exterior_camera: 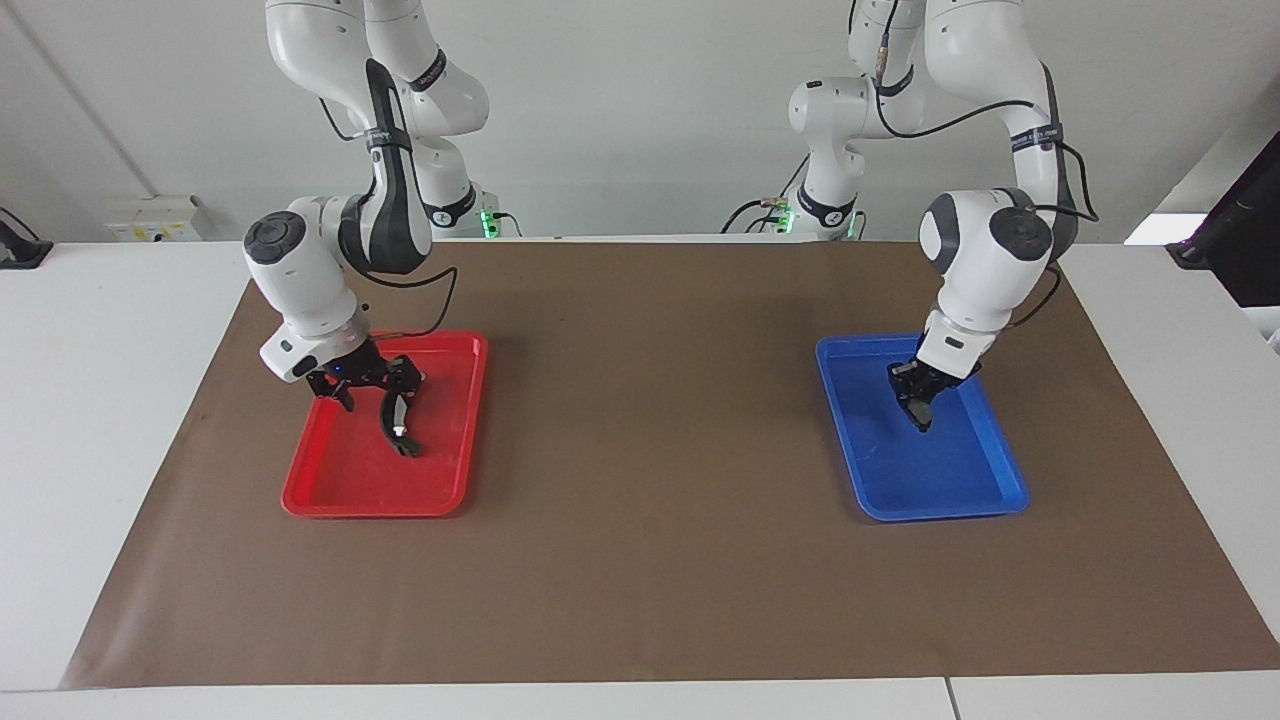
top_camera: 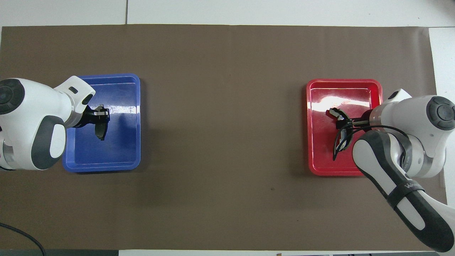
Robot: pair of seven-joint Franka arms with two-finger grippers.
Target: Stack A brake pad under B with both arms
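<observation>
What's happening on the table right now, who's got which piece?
Each arm is working in its own tray. The right gripper is down in the red tray, open around the long crescent piece B. The left gripper is down in the blue tray, at the short A brake pad. Nothing is stacked yet; the mat between the trays holds neither piece.

Two arms over two trays

The left gripper (top_camera: 100, 122) is over the blue tray (top_camera: 131, 124) on a short dark pad (top_camera: 101, 131); the right gripper (top_camera: 346, 125) is over the red tray (top_camera: 320, 142) at the long crescent piece (top_camera: 339, 142).
</observation>
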